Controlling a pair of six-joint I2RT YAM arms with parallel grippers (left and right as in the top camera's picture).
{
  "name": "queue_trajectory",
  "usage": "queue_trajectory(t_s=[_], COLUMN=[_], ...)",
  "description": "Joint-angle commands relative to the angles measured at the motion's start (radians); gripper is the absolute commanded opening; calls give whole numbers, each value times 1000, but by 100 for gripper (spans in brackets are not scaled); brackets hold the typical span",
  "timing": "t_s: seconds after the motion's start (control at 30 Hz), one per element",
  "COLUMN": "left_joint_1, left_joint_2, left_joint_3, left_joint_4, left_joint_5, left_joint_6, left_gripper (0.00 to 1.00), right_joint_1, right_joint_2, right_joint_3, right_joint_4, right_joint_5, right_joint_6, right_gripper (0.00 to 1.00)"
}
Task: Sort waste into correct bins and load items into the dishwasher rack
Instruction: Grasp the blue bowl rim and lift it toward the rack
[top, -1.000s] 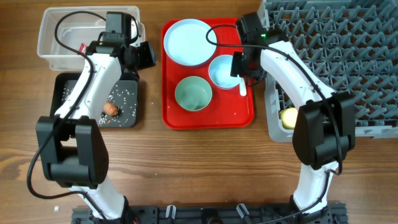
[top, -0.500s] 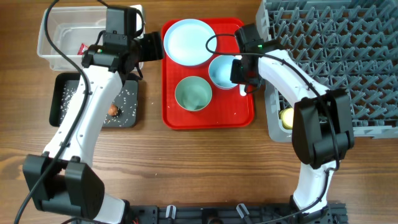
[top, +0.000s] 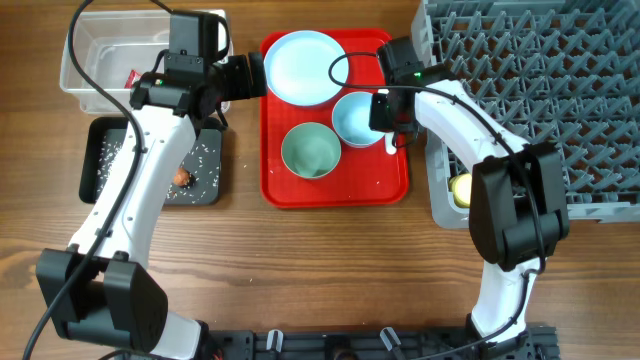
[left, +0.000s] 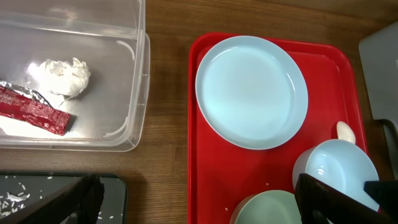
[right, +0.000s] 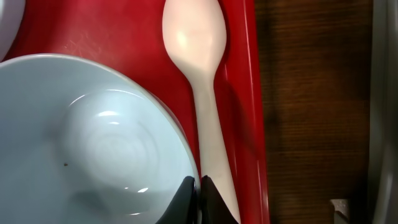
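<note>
Overhead view is showing the left gripper (top: 252, 78) spread wide and released, holding nothing, between the clear rectangular plastic tub (top: 80, 75) at upper left and the pale blue round plate (top: 300, 65) on the flat red serving tray (top: 335, 190). The right gripper (top: 383, 110) is sitting at the right edge of the pale blue bowl (top: 355, 118), with the mint-green bowl (top: 310, 150) lower left of it. This view is taking in the shallow black rectangular tray (top: 100, 150) carrying white rice grains (top: 205, 155) and a small brown food lump (top: 181, 177), and the small yellow cup (top: 463, 188) in the large grey plastic lattice dishwasher rack (top: 540, 70) at right. Left wrist view is showing plainly the red wrapper (left: 31, 112) and small crumpled white tissue ball (left: 59, 78) lying in the tub. Right wrist view is showing the jaws clenched on the bowl's rim, with the white plastic spoon (right: 199, 74) lying just beside it.
</note>
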Motion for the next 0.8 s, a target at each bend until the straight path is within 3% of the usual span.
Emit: queue_trajectory(t_s=[0.0, 0.17, 0.4, 0.47, 0.63, 0.77], left_joint_1=[0, 0, 0, 0, 0, 0], left_joint_2=[-8, -8, -8, -8, -8, -8], left_joint_3=[14, 14, 14, 14, 14, 14], left_joint_4=[0, 0, 0, 0, 0, 0], left_joint_5=[-14, -14, -14, -14, -14, -14], left_joint_6=[5, 6, 6, 5, 5, 6], left_gripper=[100, 100, 100, 100, 100, 100], right_joint_1=[-2, -13, -28, -28, -28, -31], right_joint_2=[14, -29, -169, -210, -264, -251], right_joint_3=[-5, 77, 259, 283, 283, 271], right_joint_4=[-2, -53, -157, -174, -164, -74], right_joint_5=[22, 30, 202, 296, 745, 1033], right_joint_6=[-32, -51, -80, -81, -76, -135], right_gripper=[4, 4, 4, 4, 4, 5])
